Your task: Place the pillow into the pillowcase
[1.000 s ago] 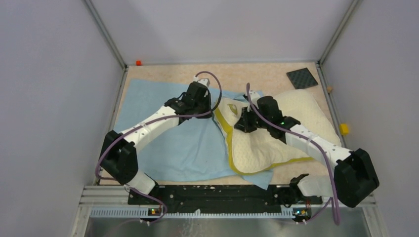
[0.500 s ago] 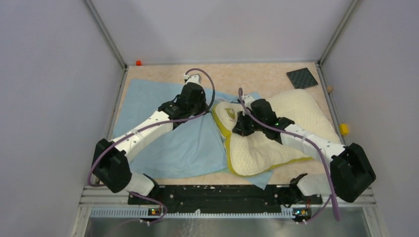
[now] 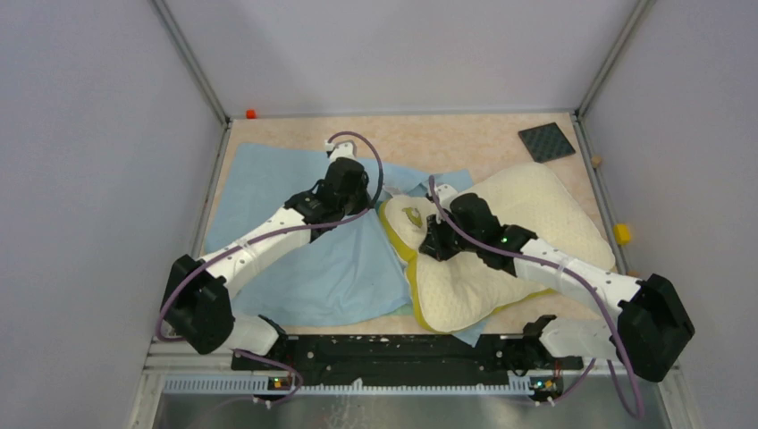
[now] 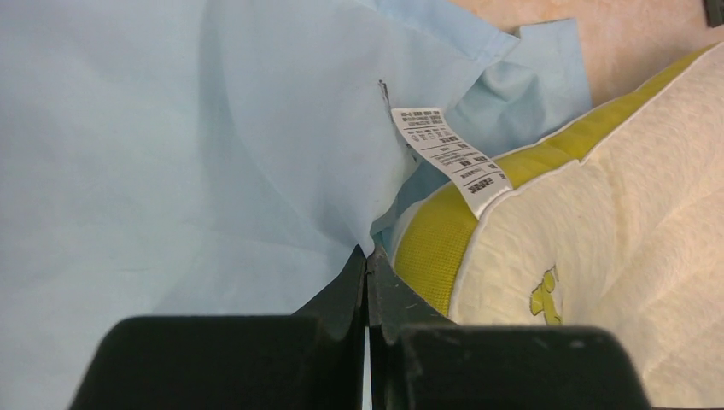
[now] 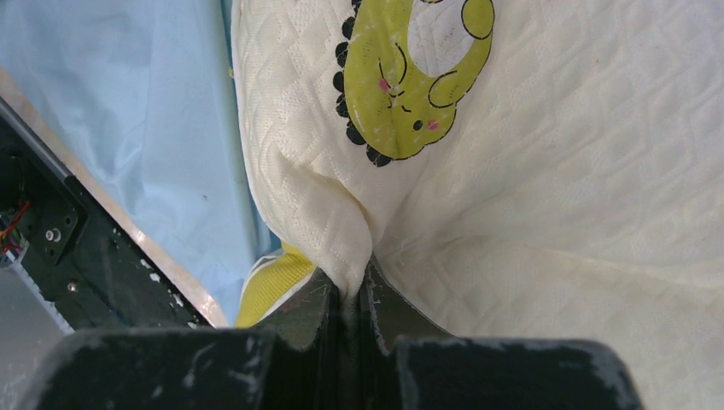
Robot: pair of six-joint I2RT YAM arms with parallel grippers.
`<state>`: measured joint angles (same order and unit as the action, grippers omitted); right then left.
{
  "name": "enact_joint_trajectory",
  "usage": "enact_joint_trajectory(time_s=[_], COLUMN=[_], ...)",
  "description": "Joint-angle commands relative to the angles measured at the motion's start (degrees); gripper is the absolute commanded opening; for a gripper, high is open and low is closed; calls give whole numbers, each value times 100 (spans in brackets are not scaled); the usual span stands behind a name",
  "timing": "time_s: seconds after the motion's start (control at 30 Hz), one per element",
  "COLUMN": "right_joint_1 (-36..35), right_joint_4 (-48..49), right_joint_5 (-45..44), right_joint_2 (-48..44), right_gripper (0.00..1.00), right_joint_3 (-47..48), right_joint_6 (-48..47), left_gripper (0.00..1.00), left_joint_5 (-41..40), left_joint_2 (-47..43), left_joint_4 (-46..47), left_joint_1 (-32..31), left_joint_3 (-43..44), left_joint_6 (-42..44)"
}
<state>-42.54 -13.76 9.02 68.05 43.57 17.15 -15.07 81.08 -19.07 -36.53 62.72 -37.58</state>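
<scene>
The cream-white pillow [image 3: 536,214] with its yellow band lies at centre right, its left corner on the light-blue pillowcase [image 3: 277,188], which is spread over the left half. My left gripper [image 3: 374,202] is shut on an edge of the pillowcase [image 4: 213,128], pinched at its tips [image 4: 367,258] right beside the pillow's yellow band [image 4: 431,239]. My right gripper [image 3: 427,247] is shut on a fold of the pillow [image 5: 555,171], gripped at its tips [image 5: 350,286] just below a yellow-green animal picture [image 5: 410,68]. A white care label [image 4: 448,154] hangs from the pillow.
A dark grey square mat [image 3: 546,141] lies at the back right corner. A small orange piece [image 3: 251,113] sits at the back left, a yellow block [image 3: 622,234] by the right wall. Grey walls close three sides. The black base rail [image 3: 384,353] runs along the front.
The left gripper has moved a little left and the right one a little nearer, both keeping their holds. The pillow's left corner has shifted left and forward, further onto the pillowcase, and the pillow has turned slightly.
</scene>
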Motion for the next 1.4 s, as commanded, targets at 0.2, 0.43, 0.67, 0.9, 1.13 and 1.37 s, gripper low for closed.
enact_joint_trajectory(time_s=[0.2, 0.43, 0.67, 0.9, 1.13, 1.37], right_joint_1=[-236, -237, -236, -189, -167, -312], right_joint_4=[-628, -1353, -1742, -689, -377, -1218], right_joint_5=[-2, -942, -1785, -2552, -1988, -1598], right_joint_2=[867, 1552, 2394, 3230, 2937, 1911], right_gripper=[0, 0, 0, 0, 31, 62], right_joint_3=[799, 2507, 4194, 3964, 3712, 3608], right_joint_6=[-7, 230, 254, 564, 811, 810], left_gripper=[0, 0, 0, 0, 0, 0], left_joint_5=[779, 2138, 2861, 2977, 2082, 1778], left_joint_2=[-1109, -1393, -1471, -1738, -2010, -1607], left_joint_4=[1555, 1152, 239, -1009, -1576, -1469], left_joint_1=[-233, -413, -416, -418, -418, -408], left_joint_3=[-635, -869, -1024, -693, -898, -858], left_joint_6=[731, 981, 1040, 1090, 807, 537])
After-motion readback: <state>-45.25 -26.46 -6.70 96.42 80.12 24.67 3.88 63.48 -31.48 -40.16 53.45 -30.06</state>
